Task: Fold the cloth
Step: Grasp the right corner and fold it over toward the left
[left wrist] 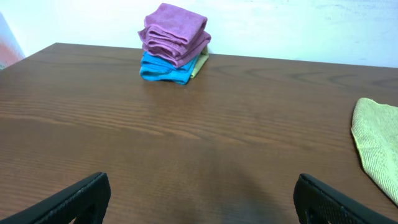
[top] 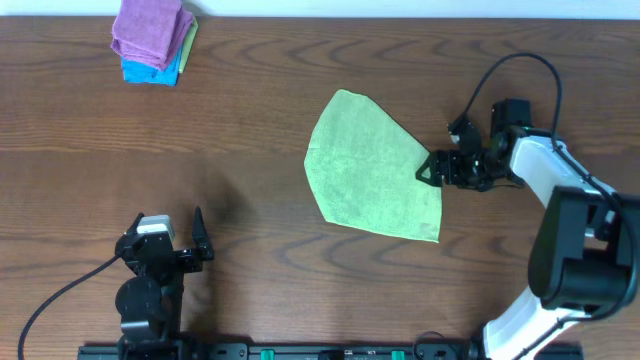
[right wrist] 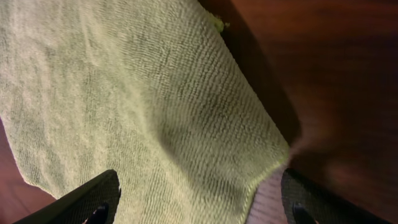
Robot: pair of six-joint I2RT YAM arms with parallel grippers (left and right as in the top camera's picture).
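Okay, we see the green cloth (top: 375, 170) spread out on the table (top: 250, 130). The right gripper (top: 428, 168) sits at the cloth's right edge, fingers spread wide over the fabric, gripping nothing. The left gripper (top: 167, 228) is well apart from the cloth, toward its lower left in the overhead view, also wide and empty. A stack (top: 152, 40) of folded purple and blue towels lies far up-left of the cloth.
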